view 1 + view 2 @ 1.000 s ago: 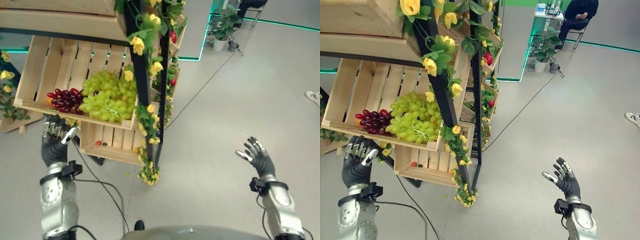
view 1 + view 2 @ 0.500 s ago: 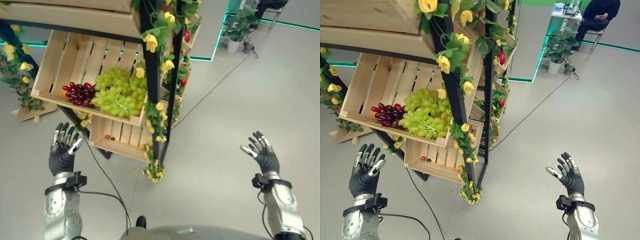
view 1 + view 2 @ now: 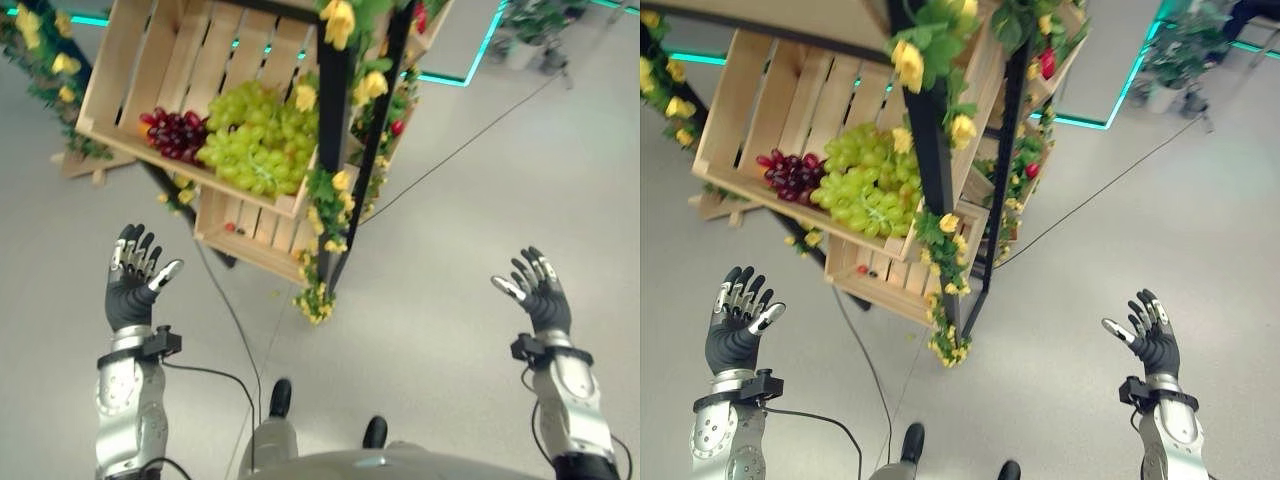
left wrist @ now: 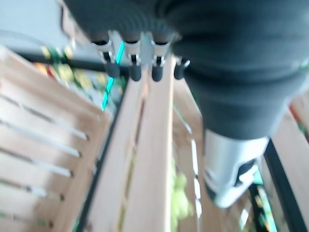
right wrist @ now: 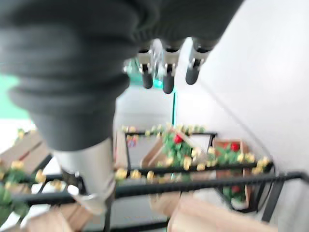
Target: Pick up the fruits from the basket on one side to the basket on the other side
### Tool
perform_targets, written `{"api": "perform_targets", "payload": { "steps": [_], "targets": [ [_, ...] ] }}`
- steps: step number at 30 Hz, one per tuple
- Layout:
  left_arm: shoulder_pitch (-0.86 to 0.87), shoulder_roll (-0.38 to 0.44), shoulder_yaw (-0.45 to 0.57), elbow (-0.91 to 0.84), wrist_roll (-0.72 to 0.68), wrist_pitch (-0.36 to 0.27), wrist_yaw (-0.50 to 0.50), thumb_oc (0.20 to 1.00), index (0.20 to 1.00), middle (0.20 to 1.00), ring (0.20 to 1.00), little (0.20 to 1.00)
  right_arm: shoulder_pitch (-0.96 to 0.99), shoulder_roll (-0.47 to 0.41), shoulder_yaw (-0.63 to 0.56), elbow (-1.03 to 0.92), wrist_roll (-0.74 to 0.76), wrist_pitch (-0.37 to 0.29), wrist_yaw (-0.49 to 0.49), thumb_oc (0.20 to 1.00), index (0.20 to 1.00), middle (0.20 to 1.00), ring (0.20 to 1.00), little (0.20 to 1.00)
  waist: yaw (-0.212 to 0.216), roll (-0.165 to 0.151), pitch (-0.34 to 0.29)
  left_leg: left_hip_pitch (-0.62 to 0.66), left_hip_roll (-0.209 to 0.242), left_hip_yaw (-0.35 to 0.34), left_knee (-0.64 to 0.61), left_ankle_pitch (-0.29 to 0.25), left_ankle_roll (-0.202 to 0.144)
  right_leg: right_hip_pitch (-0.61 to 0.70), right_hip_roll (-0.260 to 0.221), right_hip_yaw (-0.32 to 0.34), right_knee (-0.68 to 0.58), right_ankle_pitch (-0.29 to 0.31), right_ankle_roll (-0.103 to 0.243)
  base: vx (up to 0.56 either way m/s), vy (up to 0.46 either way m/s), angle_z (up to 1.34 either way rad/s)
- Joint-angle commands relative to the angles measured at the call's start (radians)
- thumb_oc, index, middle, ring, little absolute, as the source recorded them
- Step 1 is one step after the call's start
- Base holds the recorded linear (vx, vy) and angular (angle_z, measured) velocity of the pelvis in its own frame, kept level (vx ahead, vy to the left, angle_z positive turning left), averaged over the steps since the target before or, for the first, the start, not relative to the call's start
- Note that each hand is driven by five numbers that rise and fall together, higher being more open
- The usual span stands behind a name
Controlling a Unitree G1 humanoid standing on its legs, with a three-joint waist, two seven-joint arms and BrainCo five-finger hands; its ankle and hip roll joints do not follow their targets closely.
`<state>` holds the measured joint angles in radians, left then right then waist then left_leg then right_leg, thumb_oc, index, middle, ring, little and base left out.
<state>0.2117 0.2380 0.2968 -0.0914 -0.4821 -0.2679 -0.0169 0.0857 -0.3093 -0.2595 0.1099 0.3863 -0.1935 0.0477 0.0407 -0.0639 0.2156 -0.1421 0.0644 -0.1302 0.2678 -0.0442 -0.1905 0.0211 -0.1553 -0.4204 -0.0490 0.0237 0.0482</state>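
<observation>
A tilted wooden crate [image 3: 130,95] on a black flower-trimmed rack holds a big bunch of green grapes [image 3: 262,140] and a smaller bunch of dark red grapes [image 3: 176,134]. Under it a second crate [image 3: 245,232] holds a small red fruit and a dark one. My left hand [image 3: 133,285] hangs open below the front edge of the upper crate, holding nothing. My right hand [image 3: 538,296] is open too, far to the right over bare floor. Red fruits [image 3: 1045,65] show in crates on the rack's far side.
The black rack post [image 3: 930,160] wound with yellow flowers and leaves stands between my hands. A black cable [image 3: 460,150] runs across the grey floor to the back right. A potted plant [image 3: 1175,65] stands in the far corner.
The whole picture has slid up and right, so the camera moved. Both hands stay open at about the same spots, the left now further below the upper crate.
</observation>
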Motion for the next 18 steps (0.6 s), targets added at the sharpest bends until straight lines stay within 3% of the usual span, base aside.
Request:
{"api": "perform_targets", "payload": {
  "steps": [1, 3, 4, 6, 7, 8, 10, 12, 13, 16, 17, 18],
  "targets": [
    [-0.010, 0.049, -0.003, -0.060, 0.062, -0.078, 0.001, 1.000, 1.000, 1.000, 1.000, 1.000, -0.014, -0.041, -0.010, -0.046, 0.027, -0.076, -0.011, 1.000, 1.000, 1.000, 1.000, 1.000, -0.039, 0.013, -0.064, 0.135, 0.005, -0.089, 0.120, -0.087, 0.065, -0.117, -0.014, 0.049, 0.006, -0.001, 0.048, -0.20, 0.235, -0.16],
    [-0.010, 0.050, -0.008, -0.060, 0.070, -0.081, 0.016, 1.000, 1.000, 1.000, 1.000, 1.000, -0.008, -0.032, -0.011, -0.047, 0.028, -0.072, -0.012, 1.000, 1.000, 1.000, 1.000, 1.000, -0.069, 0.026, -0.069, 0.217, 0.010, -0.086, 0.065, -0.159, 0.081, -0.151, -0.024, 0.070, 0.031, 0.017, 0.066, -0.16, 0.228, -0.02],
    [-0.010, 0.049, -0.008, -0.060, 0.070, -0.082, 0.017, 1.000, 1.000, 1.000, 1.000, 1.000, -0.008, -0.032, -0.011, -0.048, 0.028, -0.072, -0.012, 1.000, 1.000, 1.000, 1.000, 1.000, -0.069, 0.023, -0.068, 0.220, 0.006, -0.085, 0.059, -0.153, 0.081, -0.152, -0.029, 0.071, 0.032, 0.020, 0.067, -0.22, 0.289, -0.08],
    [-0.035, 0.064, -0.043, -0.064, 0.118, -0.080, 0.046, 1.000, 1.000, 1.000, 1.000, 1.000, 0.010, -0.021, -0.036, -0.052, 0.005, -0.075, -0.034, 1.000, 1.000, 1.000, 1.000, 1.000, -0.108, 0.017, -0.067, 0.247, -0.021, -0.028, -0.026, -0.265, 0.119, -0.212, -0.086, 0.081, 0.031, 0.097, 0.113, -0.28, 0.293, -0.09],
    [-0.037, 0.064, -0.045, -0.062, 0.120, -0.081, 0.048, 1.000, 1.000, 1.000, 1.000, 1.000, 0.012, -0.019, -0.037, -0.055, 0.002, -0.074, -0.036, 1.000, 1.000, 1.000, 1.000, 1.000, -0.105, 0.015, -0.068, 0.245, -0.025, -0.026, -0.025, -0.266, 0.123, -0.214, -0.089, 0.085, 0.029, 0.102, 0.117, -0.41, 0.357, 0.06],
    [-0.043, 0.091, -0.065, -0.071, 0.187, -0.082, 0.063, 1.000, 1.000, 1.000, 1.000, 1.000, 0.001, -0.001, -0.042, -0.063, -0.003, -0.080, -0.052, 1.000, 1.000, 1.000, 1.000, 1.000, -0.099, 0.013, -0.050, 0.222, -0.066, 0.024, -0.028, -0.304, 0.150, -0.241, -0.123, 0.071, -0.021, 0.141, 0.158, -0.44, 0.339, 0.04],
    [-0.036, 0.099, -0.070, -0.074, 0.202, -0.086, 0.067, 1.000, 1.000, 1.000, 1.000, 1.000, -0.011, 0.011, -0.029, -0.063, -0.029, -0.077, -0.058, 1.000, 1.000, 1.000, 1.000, 1.000, -0.081, 0.012, -0.024, 0.179, -0.092, 0.068, 0.004, -0.292, 0.163, -0.267, -0.151, 0.092, -0.037, 0.121, 0.175, -0.51, 0.349, -0.99],
    [-0.036, 0.103, -0.075, -0.061, 0.201, -0.087, 0.070, 1.000, 1.000, 1.000, 1.000, 1.000, -0.015, 0.014, -0.018, -0.062, -0.041, -0.074, -0.065, 1.000, 1.000, 1.000, 1.000, 1.000, -0.085, 0.007, -0.013, 0.163, -0.108, 0.082, 0.017, -0.281, 0.171, -0.272, -0.151, 0.132, -0.029, 0.112, 0.166, -0.30, 0.161, -1.37],
    [-0.038, 0.111, -0.078, -0.061, 0.198, -0.090, 0.070, 1.000, 1.000, 1.000, 1.000, 1.000, -0.004, 0.023, -0.015, -0.067, -0.038, -0.068, -0.052, 1.000, 1.000, 1.000, 1.000, 1.000, -0.089, 0.012, -0.006, 0.148, -0.110, 0.094, 0.011, -0.256, 0.178, -0.267, -0.145, 0.177, 0.023, 0.085, 0.158, -0.47, 0.157, -0.55],
    [-0.018, 0.098, -0.074, -0.057, 0.193, -0.080, 0.076, 1.000, 1.000, 1.000, 1.000, 1.000, 0.006, 0.030, -0.008, -0.055, -0.031, -0.066, -0.040, 1.000, 1.000, 1.000, 1.000, 1.000, -0.057, 0.030, -0.031, 0.133, -0.108, 0.143, -0.061, -0.185, 0.202, -0.208, -0.150, 0.132, 0.163, 0.024, 0.133, -0.41, 0.133, -0.73],
    [-0.008, 0.089, -0.070, -0.054, 0.194, -0.076, 0.075, 1.000, 1.000, 1.000, 1.000, 1.000, 0.014, 0.026, 0.005, -0.061, -0.043, -0.062, -0.022, 1.000, 1.000, 1.000, 1.000, 1.000, -0.049, 0.041, -0.061, 0.132, -0.103, 0.159, -0.107, -0.156, 0.217, -0.164, -0.133, 0.171, 0.262, -0.028, 0.123, -0.32, 0.096, -0.49],
    [-0.008, 0.088, -0.070, -0.054, 0.195, -0.076, 0.075, 1.000, 1.000, 1.000, 1.000, 1.000, 0.015, 0.026, 0.005, -0.062, -0.043, -0.061, -0.022, 1.000, 1.000, 1.000, 1.000, 1.000, -0.047, 0.038, -0.062, 0.131, -0.105, 0.162, -0.111, -0.150, 0.217, -0.169, -0.135, 0.175, 0.262, -0.025, 0.122, -0.29, 0.014, -0.56]
  ]
}}
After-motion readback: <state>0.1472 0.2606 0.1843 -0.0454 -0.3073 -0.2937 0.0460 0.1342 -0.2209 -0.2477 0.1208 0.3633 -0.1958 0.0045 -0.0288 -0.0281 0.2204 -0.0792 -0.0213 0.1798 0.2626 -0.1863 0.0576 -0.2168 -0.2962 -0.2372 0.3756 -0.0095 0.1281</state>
